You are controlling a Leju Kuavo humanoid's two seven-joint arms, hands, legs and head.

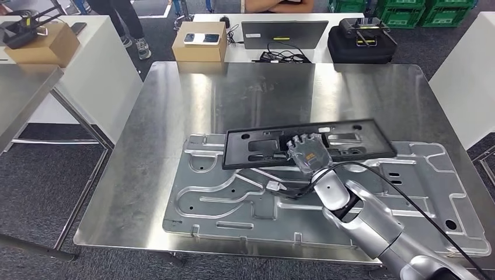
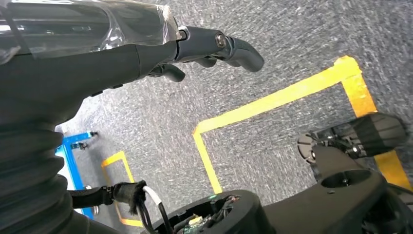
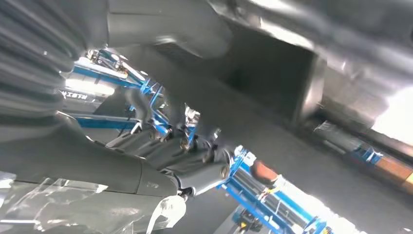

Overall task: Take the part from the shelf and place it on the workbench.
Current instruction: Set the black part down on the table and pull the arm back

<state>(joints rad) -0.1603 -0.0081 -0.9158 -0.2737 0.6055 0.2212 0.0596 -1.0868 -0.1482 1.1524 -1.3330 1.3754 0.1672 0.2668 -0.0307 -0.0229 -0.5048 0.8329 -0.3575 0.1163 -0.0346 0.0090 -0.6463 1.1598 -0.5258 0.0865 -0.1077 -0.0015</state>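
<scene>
A long black plastic frame part (image 1: 373, 143) lies at a slant across a large stamped sheet-metal panel (image 1: 233, 204) on the steel workbench (image 1: 192, 99). My right hand (image 1: 308, 153) sits on the middle of the part's near edge, fingers wrapped onto it. In the right wrist view the fingers (image 3: 185, 151) curl against the dark underside of the part (image 3: 272, 83). My left hand (image 2: 146, 53) hangs above the grey floor, holding nothing, its fingers loosely apart.
Behind the workbench a white table carries a cardboard box (image 1: 200, 42) with a phone, a laptop (image 1: 284, 34) and a black case (image 1: 361, 44). White tables stand to the left (image 1: 87, 64) and right (image 1: 467, 87). A person's legs (image 1: 125, 23) are at the back. Yellow tape (image 2: 272, 100) marks the floor.
</scene>
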